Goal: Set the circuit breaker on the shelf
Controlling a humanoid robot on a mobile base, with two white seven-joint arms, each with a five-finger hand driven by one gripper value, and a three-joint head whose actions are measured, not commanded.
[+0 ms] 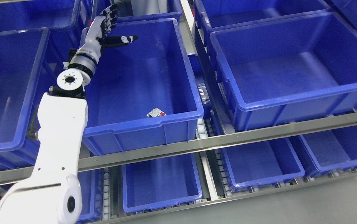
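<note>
Print on circuit breaker (156, 113) unreadable

Small white-and-red circuit breaker (156, 113), lying flat on the floor of a blue bin (178, 113), tucked against its front wall, on the upper shelf (259, 133)
</note>
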